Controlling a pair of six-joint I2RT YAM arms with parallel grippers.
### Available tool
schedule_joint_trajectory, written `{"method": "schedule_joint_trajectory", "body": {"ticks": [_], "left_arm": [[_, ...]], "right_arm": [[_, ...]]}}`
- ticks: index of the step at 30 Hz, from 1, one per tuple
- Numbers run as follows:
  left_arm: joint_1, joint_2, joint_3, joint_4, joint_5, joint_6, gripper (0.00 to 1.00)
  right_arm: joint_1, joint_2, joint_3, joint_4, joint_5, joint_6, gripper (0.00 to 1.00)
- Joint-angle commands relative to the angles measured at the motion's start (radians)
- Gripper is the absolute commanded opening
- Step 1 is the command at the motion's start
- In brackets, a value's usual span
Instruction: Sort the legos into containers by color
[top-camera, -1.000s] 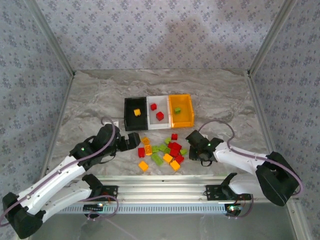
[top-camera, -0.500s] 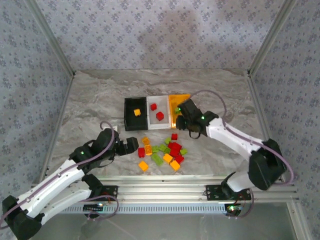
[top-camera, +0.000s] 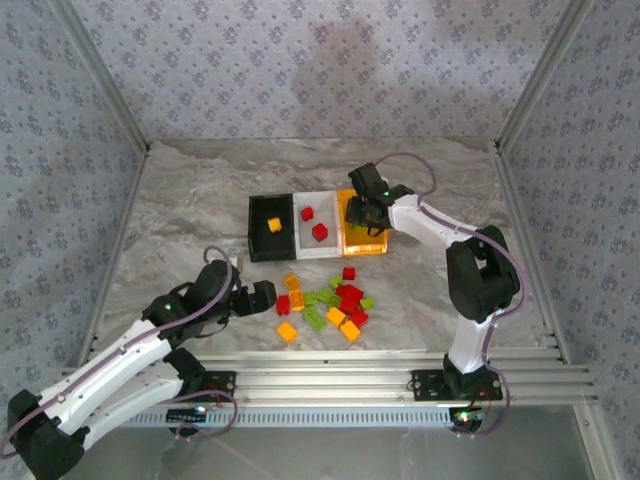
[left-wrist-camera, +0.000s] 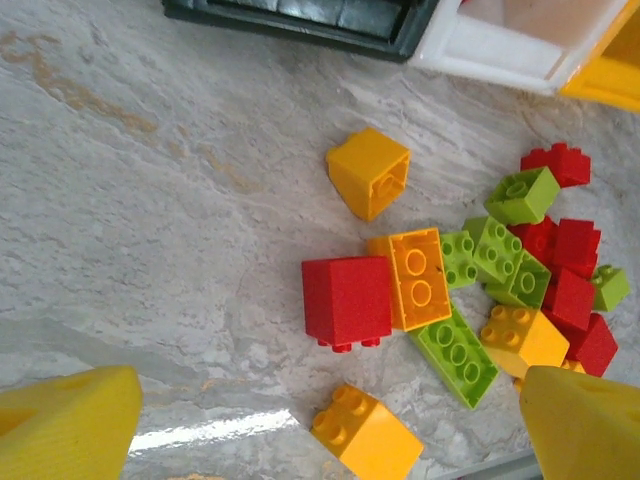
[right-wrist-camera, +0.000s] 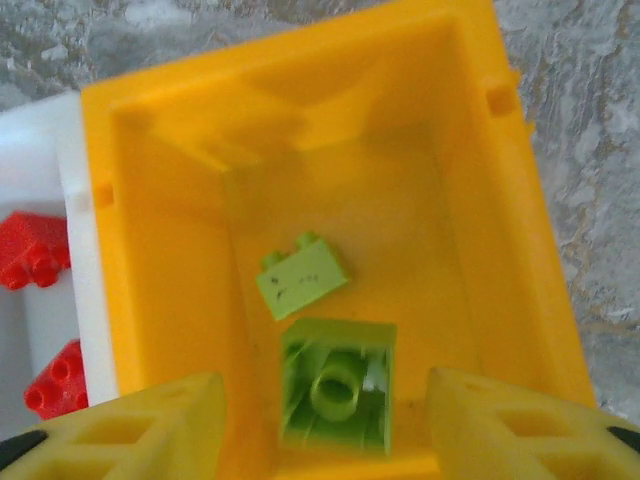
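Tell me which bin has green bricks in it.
The orange bin, rightmost in the row: two lime green bricks are inside. The black bin holds a yellow brick, the white bin red ones.

The left arm (top-camera: 130, 345) lies low, stretching from its base at the 7 o'clock corner of the top view toward 2 o'clock; its wrist bends so the left gripper (top-camera: 262, 296) faces 3 o'clock; in the left wrist view its yellow fingers (left-wrist-camera: 65, 425) stand wide apart. The right arm (top-camera: 432, 225) rises from its base at 5 o'clock, folds at a high elbow (top-camera: 482, 272), and its forearm runs toward 10 o'clock; the right gripper (top-camera: 362, 214) points downward; its fingers (right-wrist-camera: 130, 430) are parted, pressing on nothing.
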Motion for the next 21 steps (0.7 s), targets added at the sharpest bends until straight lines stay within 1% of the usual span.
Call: {"method": "schedule_joint_trajectory", "body": {"ticks": [1, 3, 5, 8, 9, 12, 16, 21], "left_arm": [[-0.012, 0.061, 0.006, 0.067, 0.099, 0.07, 0.93], [-0.064, 0.115, 0.035, 0.063, 0.096, 0.1, 0.91], [-0.128, 0.161, 0.057, 0.064, 0.074, 0.119, 0.91], [-0.227, 0.238, 0.079, 0.087, 0.057, 0.144, 0.91], [-0.259, 0.271, 0.091, 0.086, 0.046, 0.15, 0.91], [-0.328, 0.359, 0.12, 0.069, 0.01, 0.162, 0.88], [-0.365, 0.449, 0.134, 0.064, -0.023, 0.164, 0.79], [-0.394, 0.536, 0.148, 0.066, -0.067, 0.163, 0.74]], "right_arm": [[-0.002, -0.002, 0.038, 0.008, -0.007, 0.002, 0.67], [0.002, -0.026, 0.027, 0.015, -0.01, 0.003, 0.7], [0.006, -0.054, -0.004, 0.03, -0.017, 0.002, 0.72], [0.016, -0.103, -0.064, 0.051, -0.018, 0.003, 0.73], [0.016, -0.117, -0.081, 0.054, -0.019, 0.027, 0.73], [0.019, -0.161, -0.137, 0.064, -0.019, 0.035, 0.73], [0.015, -0.22, -0.209, 0.08, -0.016, 0.049, 0.73], [0.007, -0.283, -0.273, 0.09, -0.016, 0.057, 0.73]]}}
